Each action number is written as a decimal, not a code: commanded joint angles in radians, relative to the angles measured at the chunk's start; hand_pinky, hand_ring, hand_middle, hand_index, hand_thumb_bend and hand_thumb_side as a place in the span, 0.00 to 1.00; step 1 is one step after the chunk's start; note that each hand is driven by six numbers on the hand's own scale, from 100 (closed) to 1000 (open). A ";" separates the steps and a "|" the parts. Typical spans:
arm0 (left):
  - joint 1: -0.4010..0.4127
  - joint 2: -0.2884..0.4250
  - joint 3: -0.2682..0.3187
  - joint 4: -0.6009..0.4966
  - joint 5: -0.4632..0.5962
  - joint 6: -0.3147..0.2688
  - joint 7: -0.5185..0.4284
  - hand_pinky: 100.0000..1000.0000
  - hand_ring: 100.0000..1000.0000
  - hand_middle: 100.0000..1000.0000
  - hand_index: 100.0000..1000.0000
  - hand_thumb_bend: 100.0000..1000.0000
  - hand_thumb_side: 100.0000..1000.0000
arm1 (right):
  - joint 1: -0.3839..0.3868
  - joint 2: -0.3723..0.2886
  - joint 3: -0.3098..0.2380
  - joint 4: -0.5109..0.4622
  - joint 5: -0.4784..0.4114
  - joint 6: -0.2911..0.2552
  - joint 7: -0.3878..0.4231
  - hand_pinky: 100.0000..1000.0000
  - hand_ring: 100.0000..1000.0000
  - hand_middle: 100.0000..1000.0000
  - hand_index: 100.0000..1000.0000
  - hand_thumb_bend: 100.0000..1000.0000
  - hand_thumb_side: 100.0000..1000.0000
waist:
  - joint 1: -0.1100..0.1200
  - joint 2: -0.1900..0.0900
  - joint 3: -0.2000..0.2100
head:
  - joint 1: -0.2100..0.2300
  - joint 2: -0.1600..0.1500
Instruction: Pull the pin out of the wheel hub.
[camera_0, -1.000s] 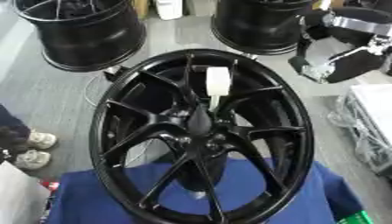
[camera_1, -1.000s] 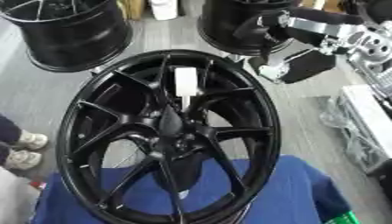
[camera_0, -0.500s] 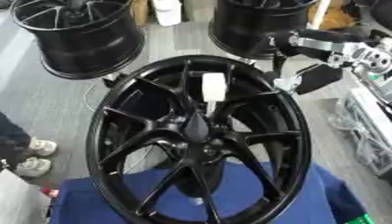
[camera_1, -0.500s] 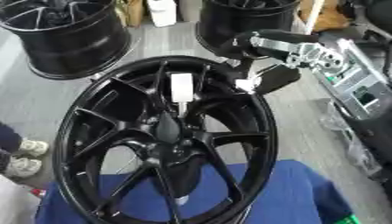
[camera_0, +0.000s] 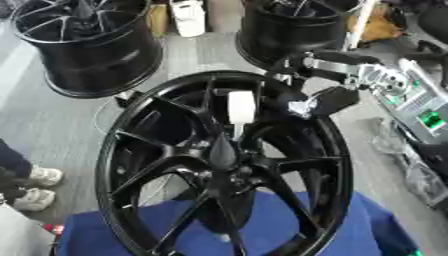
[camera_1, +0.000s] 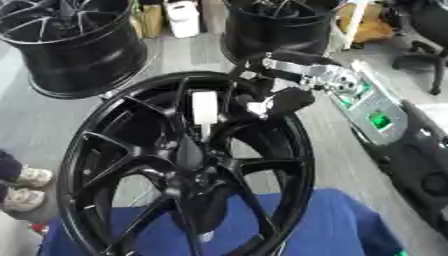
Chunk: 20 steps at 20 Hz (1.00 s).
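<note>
At the far left a second black wheel (camera_0: 87, 45) stands on the grey floor, and a person's shoes (camera_0: 33, 186) show at the left edge; neither matters to the job. In the middle, the big black wheel hub (camera_0: 223, 165) lies with its lower rim over a blue cloth (camera_0: 262, 225). The pin (camera_0: 241, 107), a white block with a thin shaft running down from it, stands at the hub's centre between the spokes, its head above the centre boss and apparently still seated. A third dark wheel (camera_0: 289, 30) stands behind.

To the right, the right hand (camera_0: 328, 100) hangs over the upper right rim, just beside the pin's white head but not touching it. Its fingers look partly curled and dark against the wheel; I cannot tell whether they are spread or together. The left hand shows in neither view.

The step in hand is the approach to grasp. To do it well, the hand should come leftward and lower until thumb and fingers sit either side of the white head, clear of the spokes. Then close on the head itself, not the thin shaft, and pull straight along the shaft's line so it does not bind in the bore or tilt the wheel on the cloth
</note>
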 joint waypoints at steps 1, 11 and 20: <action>-0.009 0.010 -0.002 -0.016 0.004 0.000 -0.004 0.64 0.63 0.57 0.65 0.30 0.72 | -0.027 0.003 -0.002 -0.005 0.021 0.007 -0.013 0.57 0.44 0.83 0.86 0.00 0.32 | -0.001 -0.013 0.003 | -0.005 -0.019; -0.013 0.005 -0.006 -0.015 0.003 0.003 -0.008 0.64 0.63 0.57 0.65 0.30 0.72 | -0.042 0.052 0.024 -0.030 0.024 0.028 -0.001 0.56 0.43 0.83 0.87 0.00 0.41 | 0.000 -0.011 0.009 | -0.018 -0.038; -0.017 0.003 -0.005 -0.016 0.002 0.010 -0.008 0.64 0.63 0.57 0.65 0.30 0.72 | -0.040 0.073 0.038 -0.020 0.063 0.029 0.023 0.56 0.43 0.83 0.88 0.00 0.51 | -0.006 -0.012 0.020 | -0.022 -0.019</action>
